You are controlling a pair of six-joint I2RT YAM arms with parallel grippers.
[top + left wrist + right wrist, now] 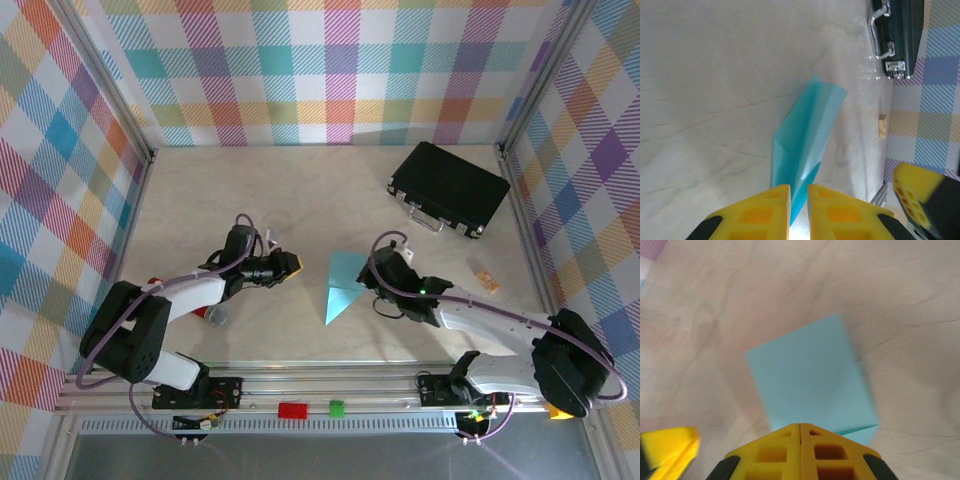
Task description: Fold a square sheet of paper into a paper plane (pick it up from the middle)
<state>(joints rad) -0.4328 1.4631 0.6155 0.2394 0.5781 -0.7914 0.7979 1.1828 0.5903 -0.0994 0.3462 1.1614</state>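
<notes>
Folding stage here, we reckon: the paper plane (342,283) lies mid-bench (200,210) as a pointed light-blue dart, between the two arms. The right pincer (800,426) has its jaws pressed tight together above the paper's edge. We can't tell whether it nips that edge, pins it down or does neither. The left pincer (799,189) is open only a slit, gripping nothing, near the paper's other side. Next move probably calls for pressing the centre crease without sliding the paper. The edge under the right fingers is hidden, and the tan bit (485,279) by the wall is too small to name.
</notes>
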